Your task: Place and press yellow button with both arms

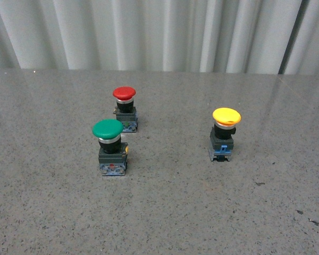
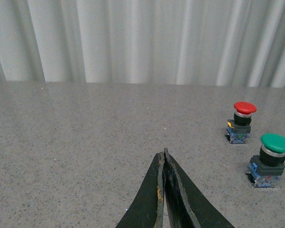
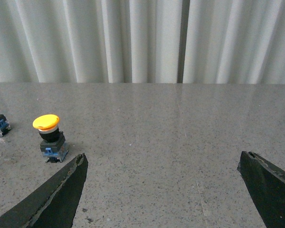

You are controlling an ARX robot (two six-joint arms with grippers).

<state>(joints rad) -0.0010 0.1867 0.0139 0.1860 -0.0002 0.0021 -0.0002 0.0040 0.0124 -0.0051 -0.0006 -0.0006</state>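
The yellow button stands upright on the grey speckled table, right of centre, with a yellow mushroom cap, black body and blue-clipped base. It also shows in the right wrist view, beyond one finger. My right gripper is open and empty, its black fingers wide apart over bare table. My left gripper is shut and empty, its fingertips pressed together above bare table, well apart from any button. Neither arm shows in the front view.
A red-capped button and a green-capped button stand close together left of centre; both show in the left wrist view, red and green. A pale pleated curtain closes the far side.
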